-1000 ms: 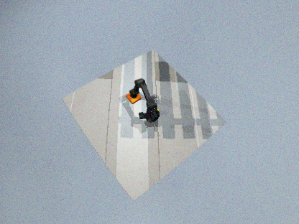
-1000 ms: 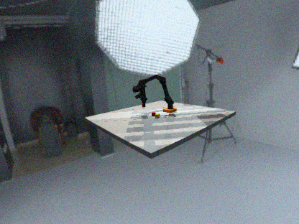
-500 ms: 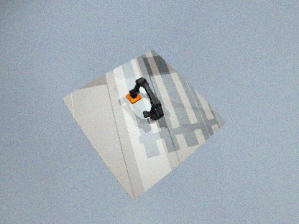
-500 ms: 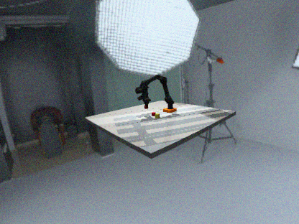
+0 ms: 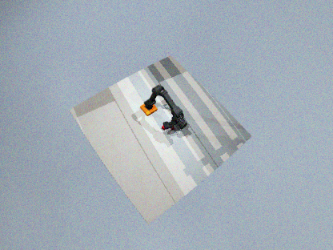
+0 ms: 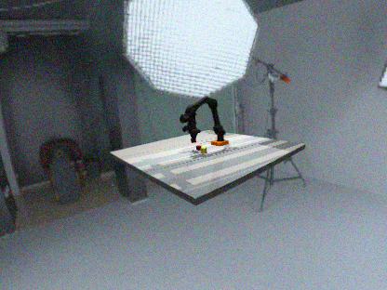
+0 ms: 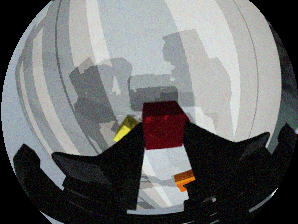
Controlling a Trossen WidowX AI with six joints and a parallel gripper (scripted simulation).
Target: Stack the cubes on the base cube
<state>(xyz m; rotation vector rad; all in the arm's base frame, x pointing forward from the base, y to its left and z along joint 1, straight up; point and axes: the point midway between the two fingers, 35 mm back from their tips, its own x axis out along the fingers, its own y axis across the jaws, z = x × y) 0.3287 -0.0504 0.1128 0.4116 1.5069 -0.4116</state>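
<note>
My gripper (image 5: 165,127) (image 6: 193,139) (image 7: 162,124) is shut on a dark red cube (image 6: 193,140) (image 7: 163,134), held between the fingertips and raised above the table. In the top view a bit of red (image 5: 163,127) shows at the gripper. A yellow cube (image 6: 204,150) stands on the table; it shows partly in the wrist view (image 7: 126,128), left of the held cube. A second red cube (image 6: 198,147) is close to the yellow one, to its left in the exterior view; whether they touch or overlap is too small to tell. The arm mostly hides them in the top view.
The arm stands on an orange base plate (image 5: 148,109) (image 6: 220,143) (image 7: 185,180), behind and right of the cubes in the exterior view. The striped table top (image 5: 124,160) (image 6: 153,160) carries broad shadows of the arm. A large octagonal light (image 6: 191,46) shows above the table in the exterior view.
</note>
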